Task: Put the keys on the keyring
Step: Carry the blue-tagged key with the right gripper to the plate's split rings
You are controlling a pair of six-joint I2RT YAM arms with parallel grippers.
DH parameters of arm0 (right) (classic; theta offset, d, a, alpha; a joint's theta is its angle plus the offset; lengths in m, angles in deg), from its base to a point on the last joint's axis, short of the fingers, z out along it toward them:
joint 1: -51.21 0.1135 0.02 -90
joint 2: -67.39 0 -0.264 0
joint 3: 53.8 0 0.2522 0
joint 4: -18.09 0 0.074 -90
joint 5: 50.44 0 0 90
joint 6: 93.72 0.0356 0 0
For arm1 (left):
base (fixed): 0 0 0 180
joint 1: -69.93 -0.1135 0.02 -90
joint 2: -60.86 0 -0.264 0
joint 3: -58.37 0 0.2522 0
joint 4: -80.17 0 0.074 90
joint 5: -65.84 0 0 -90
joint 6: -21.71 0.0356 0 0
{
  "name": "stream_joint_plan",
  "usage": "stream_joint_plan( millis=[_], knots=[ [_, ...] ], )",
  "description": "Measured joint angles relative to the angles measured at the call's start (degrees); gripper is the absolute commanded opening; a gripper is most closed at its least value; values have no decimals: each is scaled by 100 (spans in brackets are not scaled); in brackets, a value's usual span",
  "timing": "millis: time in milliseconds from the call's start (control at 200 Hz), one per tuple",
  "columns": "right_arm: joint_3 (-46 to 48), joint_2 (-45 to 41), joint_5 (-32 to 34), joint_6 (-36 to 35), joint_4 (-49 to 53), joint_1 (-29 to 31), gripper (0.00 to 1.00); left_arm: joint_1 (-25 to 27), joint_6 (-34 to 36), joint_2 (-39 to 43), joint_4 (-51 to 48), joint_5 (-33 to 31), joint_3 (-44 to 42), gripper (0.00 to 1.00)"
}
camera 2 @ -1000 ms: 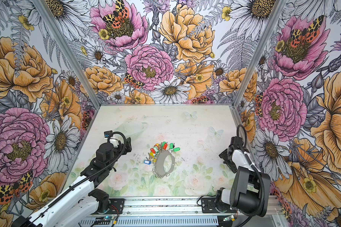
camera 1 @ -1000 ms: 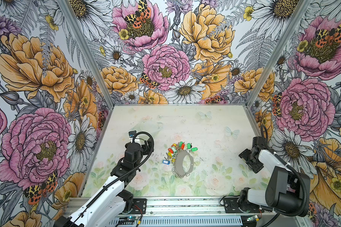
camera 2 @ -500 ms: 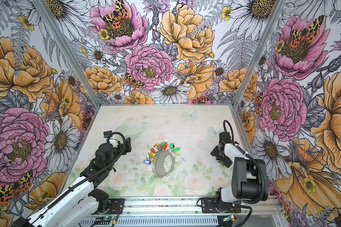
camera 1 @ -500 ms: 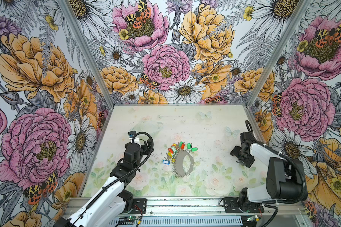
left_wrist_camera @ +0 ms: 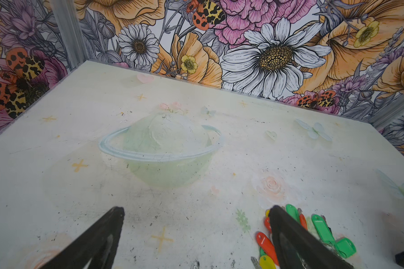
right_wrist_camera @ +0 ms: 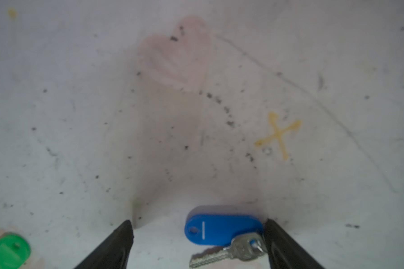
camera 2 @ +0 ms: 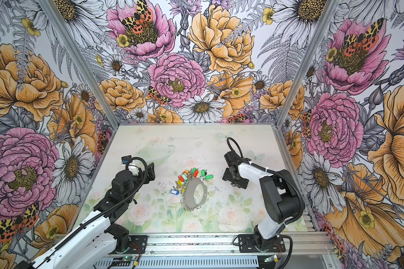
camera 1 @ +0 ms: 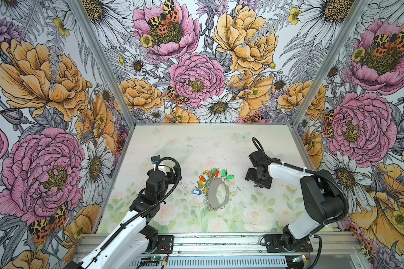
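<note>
Flowered walls (camera 1: 44,81) box in a pale printed table (camera 1: 196,144), and both arms reach in from its near edge. The keyring (camera 1: 210,195) lies flat mid-table. Most of the keys (camera 1: 210,175) are bunched at its far-left edge, with a second blue tag (camera 1: 196,191) just left of the band. The left gripper (left_wrist_camera: 196,209) hovers left of that bunch, its pincer spread wide and empty. The right gripper (right_wrist_camera: 197,222) is down near the table, right of the keyring. Its pincer is also spread and grips nothing, though it straddles a blue tag (right_wrist_camera: 222,229) lying flat with a metal key (right_wrist_camera: 226,253) attached. A green tag (right_wrist_camera: 7,251) lies close by. The main risk is in the pick. The blue tag sits off-centre, just beside one finger, so closing would likely push it sideways or nip only the key's small ring and leave the tag swinging. Being thin and flat, it could also slip under the tips. Later, a dangling tag would make threading it onto one of the band's small rings hard.
</note>
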Motion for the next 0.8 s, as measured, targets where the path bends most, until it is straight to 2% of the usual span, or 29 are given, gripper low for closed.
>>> stream_joint_plan(
  millis=[175,310,585,686,801],
  knots=[
    [-723,586,-109,234,-66,946,88,0,0,13,0,0,0,99],
    [-844,662,-214,254,-201,1233,88,-7,0,13,0,2,0,99],
    [-203,-291,-79,-295,0,1163,80,-33,-2,-286,2,11,0,99],
    [-208,-706,-61,-601,-11,1545,77,-33,-2,-404,0,28,0,99],
    [-367,-820,-142,-894,-7,2295,70,-33,-4,-393,0,26,0,99]
  ],
)
